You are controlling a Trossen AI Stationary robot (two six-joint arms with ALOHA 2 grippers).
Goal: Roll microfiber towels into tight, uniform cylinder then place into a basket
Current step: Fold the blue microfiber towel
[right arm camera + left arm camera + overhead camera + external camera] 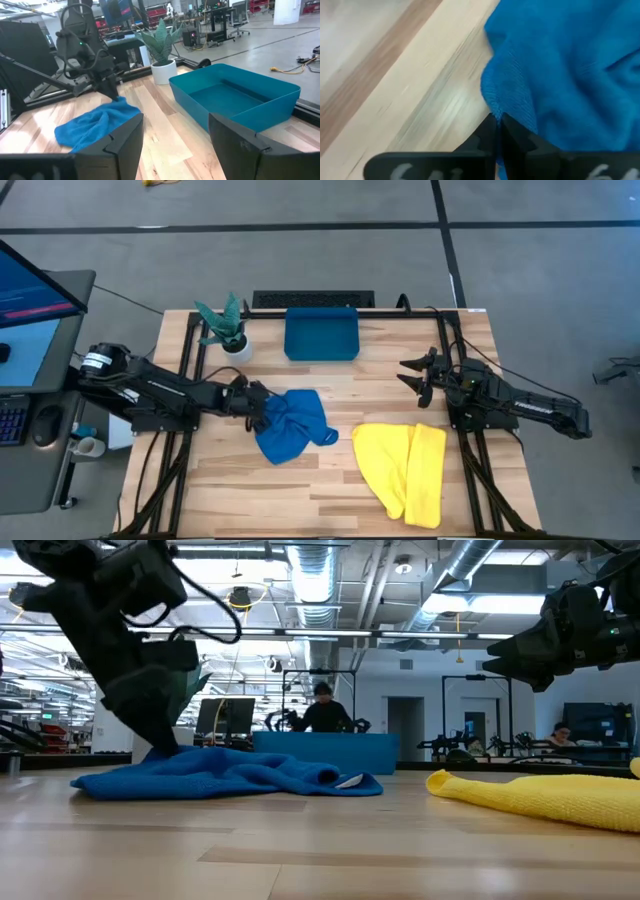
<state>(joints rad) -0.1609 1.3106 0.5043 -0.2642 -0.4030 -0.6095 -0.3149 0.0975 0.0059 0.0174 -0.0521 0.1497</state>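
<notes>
The blue microfiber towel (295, 425) lies crumpled on the wooden table at centre left. My left gripper (262, 408) is shut on its left edge. To its right, the yellow towel (405, 470) lies loosely folded near the table's front. The teal basket (322, 333) stands at the far edge with nothing in it. My right gripper (415, 375) hangs open above the table's right side, clear of both towels. My left gripper pinches the blue towel's hemmed left edge (492, 107) between its two shut fingertips (512, 131). The fingers come slanting down from the table's left. The rest of the towel (230, 775) lies slack and bunched on the table.
A white plant pot (232, 340) with a green plant stands left of the basket at the far edge. Bare wood lies in front of the blue towel and between the two towels. A person sits in the room beyond the table.
</notes>
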